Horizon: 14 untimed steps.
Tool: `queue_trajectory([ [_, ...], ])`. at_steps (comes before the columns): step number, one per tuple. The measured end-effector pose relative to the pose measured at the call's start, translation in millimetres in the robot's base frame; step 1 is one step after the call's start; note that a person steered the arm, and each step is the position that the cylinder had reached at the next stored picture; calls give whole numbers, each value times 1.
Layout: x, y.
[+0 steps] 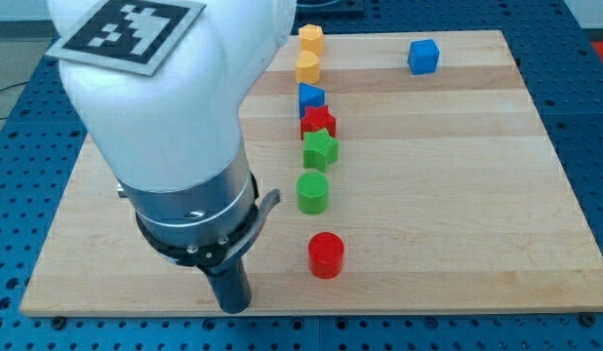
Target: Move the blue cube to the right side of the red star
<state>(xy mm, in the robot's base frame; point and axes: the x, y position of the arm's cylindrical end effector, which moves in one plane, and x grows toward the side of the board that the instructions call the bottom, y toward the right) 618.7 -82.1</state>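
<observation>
Blue cube (423,56) sat alone near the view's top right of the wooden board (458,195), well apart from everything else. Red star (318,122) lay in a column of blocks running down the board's middle. Cube was to the star's right in the loose sense but higher in the view and far off, so the task looked barely begun, if at all: nothing touched the cube.

Column, from the view's top down: an orange block (311,38), a yellow block (307,66), a second blue block (311,97) whose shape was hard to make out, then the red star, with the green star (320,149) just below and seemingly touching it. Below that a green cylinder (312,192), then a gap, then a red cylinder (326,254).

My tip (233,307) stood near the board's bottom edge, left of the red cylinder and apart from it, far from the cube. No fingers on this rig, just the rod, so nothing to read as spread or pinching.

Judgement: what was left was nearly all of it. The tip would need to travel round the column to the cube's far side and push it down and leftward, stopping short of the star.
</observation>
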Motion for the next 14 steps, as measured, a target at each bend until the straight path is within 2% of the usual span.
queue_trajectory([
  [1, -1, 59],
  [2, -1, 158],
  [3, -34, 228],
  [6, -303, 374],
  [7, -387, 389],
  [8, -410, 357],
  [9, -400, 294],
  [11, -325, 229],
  [13, -368, 246],
  [14, -379, 216],
])
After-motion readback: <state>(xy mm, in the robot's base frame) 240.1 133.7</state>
